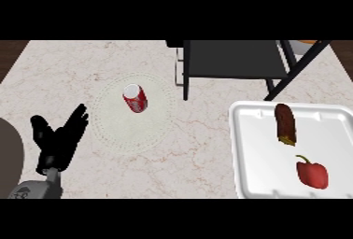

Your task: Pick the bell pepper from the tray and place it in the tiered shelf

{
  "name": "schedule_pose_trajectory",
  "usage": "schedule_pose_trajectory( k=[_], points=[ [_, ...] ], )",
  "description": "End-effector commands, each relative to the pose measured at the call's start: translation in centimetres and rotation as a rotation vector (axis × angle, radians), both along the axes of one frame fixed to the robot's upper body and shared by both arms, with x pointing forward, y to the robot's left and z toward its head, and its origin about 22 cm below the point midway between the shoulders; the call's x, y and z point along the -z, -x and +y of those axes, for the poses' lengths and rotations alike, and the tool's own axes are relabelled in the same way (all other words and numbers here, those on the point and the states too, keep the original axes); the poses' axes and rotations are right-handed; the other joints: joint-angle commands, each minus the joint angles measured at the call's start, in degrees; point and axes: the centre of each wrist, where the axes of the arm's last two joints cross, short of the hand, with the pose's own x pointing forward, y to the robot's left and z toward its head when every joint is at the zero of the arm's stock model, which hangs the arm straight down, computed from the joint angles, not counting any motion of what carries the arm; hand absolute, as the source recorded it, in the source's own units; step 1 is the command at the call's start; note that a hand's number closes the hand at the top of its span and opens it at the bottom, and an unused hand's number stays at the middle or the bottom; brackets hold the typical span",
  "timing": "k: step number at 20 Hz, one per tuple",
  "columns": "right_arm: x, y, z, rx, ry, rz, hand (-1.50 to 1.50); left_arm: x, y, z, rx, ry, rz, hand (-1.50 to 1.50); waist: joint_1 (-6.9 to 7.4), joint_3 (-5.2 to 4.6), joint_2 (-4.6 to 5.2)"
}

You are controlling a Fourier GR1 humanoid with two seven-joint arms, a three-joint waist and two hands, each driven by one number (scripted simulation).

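Note:
A red bell pepper [313, 173] with a short stem lies in the near part of a white tray [251, 154] at the right of the counter. Farther back in the same tray lies a dark brown oblong food item [285, 123]. The black tiered shelf [234, 58] stands at the back, its flat dark level and thin legs showing. My left hand [60, 140] rests open at the lower left with fingers up, far from the tray. My right hand does not show.
A red can [136, 98] stands upright on a pale round mat [134, 114] left of centre. An orange object [309, 42] peeks out behind the shelf at the top right. The counter is light marble.

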Motion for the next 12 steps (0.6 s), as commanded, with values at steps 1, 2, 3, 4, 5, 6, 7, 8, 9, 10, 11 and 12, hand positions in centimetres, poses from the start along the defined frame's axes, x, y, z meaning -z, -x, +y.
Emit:
schedule_pose_trajectory(
  k=[1, 2, 3, 4, 5, 6, 7, 8, 9, 10, 11, 12],
  points=[
    [0.3, -1.6, 1.2, 0.082, 0.042, 0.069, -1.5, 1.4, 1.3, -0.3, 0.011, -0.002, 0.065, 0.0, 1.33, -0.25, 0.48],
    [0.7, -2.0, 1.0, 0.09, 0.039, 0.102, -1.5, 0.8, 1.5, -0.2, 0.009, 0.022, 0.078, 0.0, 1.5, -0.22, 0.41],
    [0.6, -1.6, 2.4, 0.08, 0.041, 0.118, -1.5, 1.3, 0.8, 0.4, 0.012, 0.03, 0.087, 0.0, 0.96, -0.28, 0.47],
    [0.7, -2.4, 2.1, 0.091, 0.057, 0.146, -1.5, 0.4, 0.6, -0.1, 0.005, 0.009, 0.065, 0.0, 0.91, -0.24, 0.36],
    [0.8, -1.9, 3.3, 0.059, 0.079, 0.16, -1.5, 0.3, -0.7, 0.3, 0.013, 0.023, 0.083, 0.0, 0.52, -0.26, 0.42],
    [0.9, -2.4, 3.4, 0.071, 0.082, 0.173, -1.5, 2.1, 0.1, -0.2, -0.011, 0.016, 0.094, 0.0, 0.6, -0.28, 0.48],
    [2.6, -3.2, 2.4, 0.079, 0.096, 0.183, -1.5, 2.4, 2.5, -1.2, 0.015, 0.007, 0.091, 0.0, 1.23, -0.19, 0.32],
    [3.1, -3.6, 3.4, 0.064, 0.114, 0.196, -1.5, -0.7, -0.5, 0.9, 0.007, 0.015, 0.092, 0.0, 1.38, -0.2, 0.46],
    [2.6, -3.3, 5.1, 0.077, 0.107, 0.209, -1.5, 0.3, 0.5, 0.4, 0.013, -0.004, 0.062, 0.0, 1.13, -0.25, 0.35],
    [2.9, -3.0, 5.5, 0.089, 0.107, 0.221, -1.5, 0.2, 0.1, 0.1, 0.001, 0.017, 0.081, 0.0, 0.5, -0.24, 0.24],
    [3.7, -3.5, 4.6, 0.102, 0.107, 0.214, -1.5, 2.0, 0.6, 0.1, 0.009, 0.008, 0.098, 0.0, -0.05, -0.23, 0.22],
    [4.2, -3.5, 5.6, 0.119, 0.114, 0.23, -1.5, 0.6, 0.9, 0.0, 0.003, 0.001, 0.09, 0.0, 0.36, -0.21, 0.16]
  ],
)
